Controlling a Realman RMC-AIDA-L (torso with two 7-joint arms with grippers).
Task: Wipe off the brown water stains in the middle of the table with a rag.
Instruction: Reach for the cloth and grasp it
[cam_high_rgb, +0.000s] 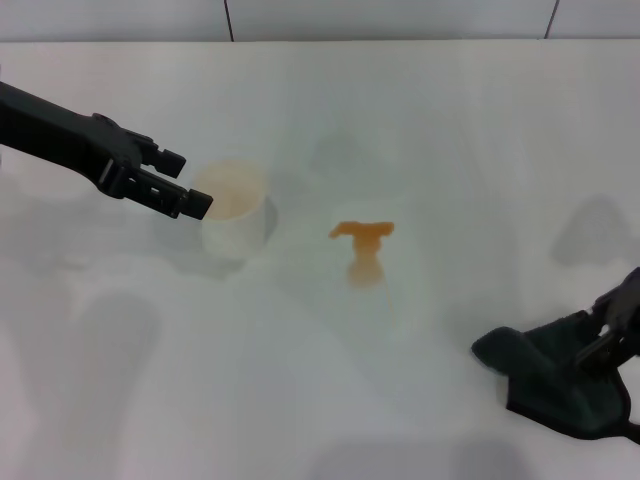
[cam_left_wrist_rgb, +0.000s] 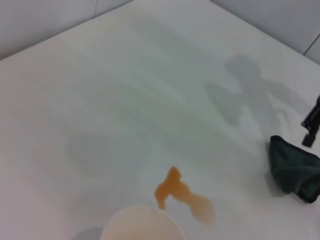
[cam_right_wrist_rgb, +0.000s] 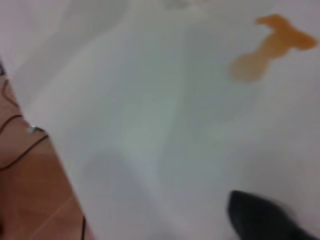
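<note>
The brown water stains (cam_high_rgb: 362, 245) form a small orange T-shaped smear in the middle of the white table (cam_high_rgb: 430, 120). They also show in the left wrist view (cam_left_wrist_rgb: 182, 195) and the right wrist view (cam_right_wrist_rgb: 272, 45). The dark rag (cam_high_rgb: 550, 370) lies crumpled on the table at the front right, and shows in the left wrist view (cam_left_wrist_rgb: 292, 167) and the right wrist view (cam_right_wrist_rgb: 260, 220). My right gripper (cam_high_rgb: 612, 325) is at the rag's right end, hovering above it. My left gripper (cam_high_rgb: 195, 182) is open and empty, hovering at the left.
A white cup (cam_high_rgb: 235, 215) stands just right of the left gripper and left of the stain; its rim shows in the left wrist view (cam_left_wrist_rgb: 142, 225). The table's front edge, with floor and cables (cam_right_wrist_rgb: 20, 145) beyond it, is close to the rag.
</note>
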